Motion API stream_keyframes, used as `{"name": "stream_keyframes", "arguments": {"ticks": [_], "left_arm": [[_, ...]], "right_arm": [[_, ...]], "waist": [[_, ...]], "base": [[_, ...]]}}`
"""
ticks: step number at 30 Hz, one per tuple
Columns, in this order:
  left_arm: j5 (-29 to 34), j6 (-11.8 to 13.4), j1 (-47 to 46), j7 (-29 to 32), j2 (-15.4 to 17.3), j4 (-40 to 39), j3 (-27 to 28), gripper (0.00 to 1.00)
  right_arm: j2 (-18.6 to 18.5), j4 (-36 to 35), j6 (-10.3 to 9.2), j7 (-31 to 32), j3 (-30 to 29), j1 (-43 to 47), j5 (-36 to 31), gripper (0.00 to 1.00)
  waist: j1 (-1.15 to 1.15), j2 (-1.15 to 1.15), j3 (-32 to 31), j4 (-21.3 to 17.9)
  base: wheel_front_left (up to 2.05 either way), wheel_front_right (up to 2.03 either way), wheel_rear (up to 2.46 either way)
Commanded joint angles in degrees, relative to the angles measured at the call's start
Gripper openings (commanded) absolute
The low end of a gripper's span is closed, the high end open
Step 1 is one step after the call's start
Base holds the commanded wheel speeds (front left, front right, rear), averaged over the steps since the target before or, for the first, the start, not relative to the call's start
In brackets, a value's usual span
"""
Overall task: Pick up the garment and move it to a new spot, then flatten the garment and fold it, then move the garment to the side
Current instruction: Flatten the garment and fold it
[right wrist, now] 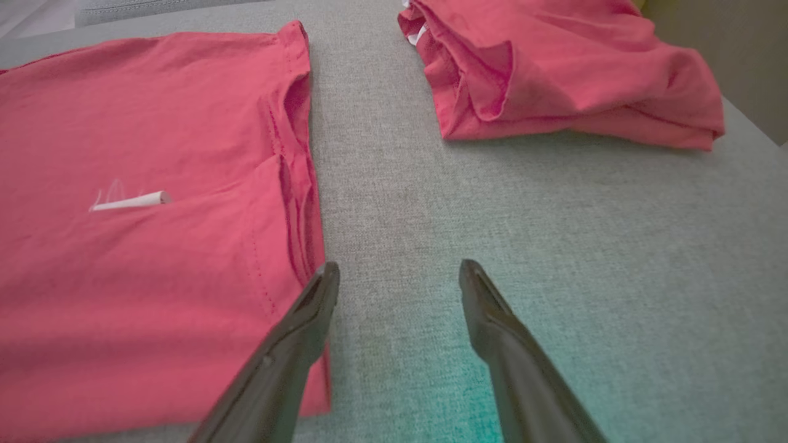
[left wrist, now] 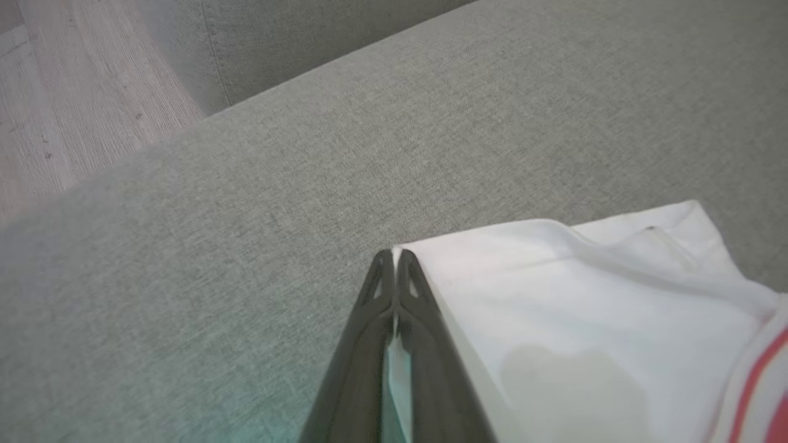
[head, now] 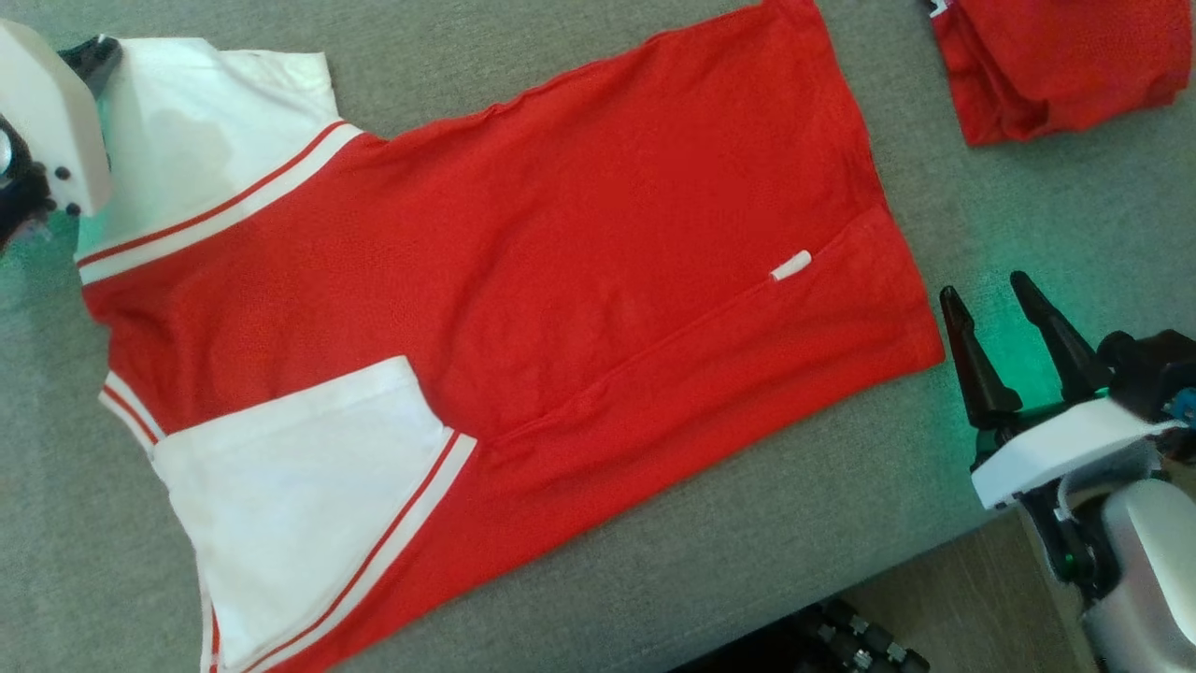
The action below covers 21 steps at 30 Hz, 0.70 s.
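Nearest to us, our right tool [head: 986, 285] hovers over the grey sofa cushion [head: 841, 523], close to the front edge where the wooden floor [head: 972, 598] begins. Its two fingers stand wide apart with nothing between them. It sits just beside the hem of the garment [head: 561, 280], and we judge it is placed there to take that end next.

The garment, red with white sleeves, lies spread nearly flat across the middle of the cushion. One long crease runs along its near side, and a small white tag [head: 790, 265] shows close to the hem. The near sleeve [head: 308, 505] lies flat.

Farther off, our left tool [left wrist: 394, 253] is pinched tight on the edge of the far sleeve [left wrist: 585, 320], with a sliver of white cloth between its fingers. We think this grip is meant to pull the sleeve smooth or start a fold.

Farthest right, a second red bundle [head: 1065, 65] lies loosely folded, well apart from the garment. We see no container; both pieces rest loose on the cushion.
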Motion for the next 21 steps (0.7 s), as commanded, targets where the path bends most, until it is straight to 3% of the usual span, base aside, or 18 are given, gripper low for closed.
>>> {"name": "stream_keyframes", "arguments": {"ticks": [1, 9, 15, 21], "left_arm": [[-0.6, 0.1, -2.7, -0.7, 3.2, -1.2, 1.5, 0.0], [-1.7, 0.1, -3.8, -5.2, 3.9, -3.8, -2.7, 0.0], [-2.7, 0.1, -5.0, -6.9, 4.2, -5.9, -5.7, 0.0], [-3.9, 0.1, -6.4, -7.9, 5.2, -8.0, -9.2, 0.0]], "right_arm": [[-1.2, -1.4, 0.39, -0.2, 0.4, -0.5, 0.6, 1.0], [-2.1, -2.3, 0.39, 5.3, 4.3, -10.9, 6.2, 1.0], [-1.8, 6.2, 0.39, 14.2, 8.1, -22.2, 7.1, 1.0], [1.7, 19.0, 0.39, 21.4, 9.7, -33.0, 4.4, 1.0]], "waist": [[0.0, 0.0, -0.2, 0.4], [0.0, 0.0, -2.2, 2.4], [0.0, 0.0, -3.2, 4.3], [0.0, 0.0, -3.7, 6.3]], "base": [[0.0, 0.0, 0.0], [0.0, 0.0, 0.0], [0.0, 0.0, 0.0], [0.0, 0.0, 0.0]]}}
